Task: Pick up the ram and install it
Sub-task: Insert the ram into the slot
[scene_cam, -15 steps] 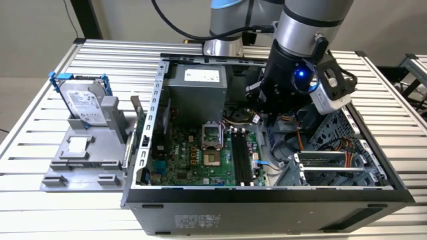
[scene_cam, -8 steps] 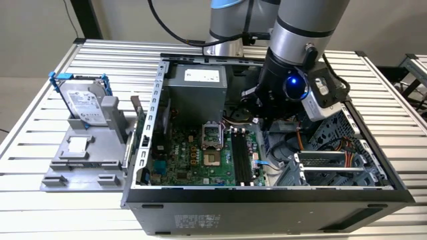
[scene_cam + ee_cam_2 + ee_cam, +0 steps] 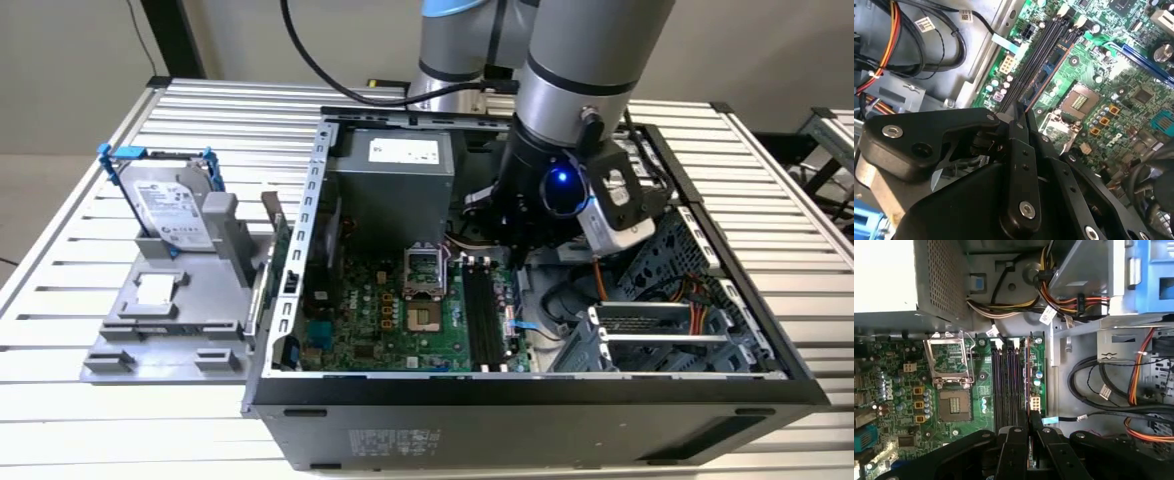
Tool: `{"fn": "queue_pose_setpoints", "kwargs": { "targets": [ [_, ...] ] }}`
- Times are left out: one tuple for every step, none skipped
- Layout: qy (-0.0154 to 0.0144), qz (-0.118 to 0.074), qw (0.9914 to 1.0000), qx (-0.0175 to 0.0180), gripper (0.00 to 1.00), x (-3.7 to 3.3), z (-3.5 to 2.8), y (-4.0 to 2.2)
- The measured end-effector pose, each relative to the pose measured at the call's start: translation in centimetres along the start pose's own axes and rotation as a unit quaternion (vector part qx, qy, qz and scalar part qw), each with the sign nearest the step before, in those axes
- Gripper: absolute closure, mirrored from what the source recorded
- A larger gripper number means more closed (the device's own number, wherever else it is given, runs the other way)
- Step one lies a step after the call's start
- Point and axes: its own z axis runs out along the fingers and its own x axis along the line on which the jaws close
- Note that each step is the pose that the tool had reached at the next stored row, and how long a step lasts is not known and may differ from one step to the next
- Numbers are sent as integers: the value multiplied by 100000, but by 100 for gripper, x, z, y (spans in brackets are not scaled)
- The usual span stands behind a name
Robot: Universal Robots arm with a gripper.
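Note:
My gripper [image 3: 515, 250] reaches down into the open computer case [image 3: 534, 395], above the far end of the long black motherboard slots [image 3: 483, 318]. In both wrist views its black fingers are shut on a thin board seen edge-on, the ram [image 3: 1028, 385] [image 3: 1050, 77]. The ram runs lengthwise along the slots [image 3: 1006, 380] [image 3: 1034, 65], on the side toward the drive cage. I cannot tell whether it touches a slot. The fingers are held slightly apart by the ram at the gripper tip [image 3: 1029, 426] [image 3: 1023, 116].
A grey power supply [image 3: 394, 190] stands at the back of the case, with a CPU socket [image 3: 424, 290] beside the slots. Cables [image 3: 574, 300] and a drive cage [image 3: 667, 330] crowd the exterior view's right. A silver hard drive in a blue frame [image 3: 174, 205] stands on a grey fixture [image 3: 160, 330] outside the case.

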Motion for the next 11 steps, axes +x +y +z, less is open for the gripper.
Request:
{"fn": "queue_pose_setpoints", "kwargs": {
  "targets": [
    [0,0,100000,10,100,0,17,-10],
    [-5,6,100000,-2,100,1,34,-16],
    [1,7,100000,13,100,1,35,-16],
    [0,9,100000,14,100,1,35,-16],
    [2,11,100000,23,100,0,34,-19],
    [8,1,100000,-135,100,-2,37,-41],
    [11,6,100000,-311,100,-3,53,-61],
    [12,11,99999,-335,100,-2,72,-72],
    [21,6,99999,-352,100,-4,87,-89],
    [19,-88,99999,-416,100,-4,107,-103],
    [33,-606,99997,-451,100,-3,126,-105]
  ]
}}
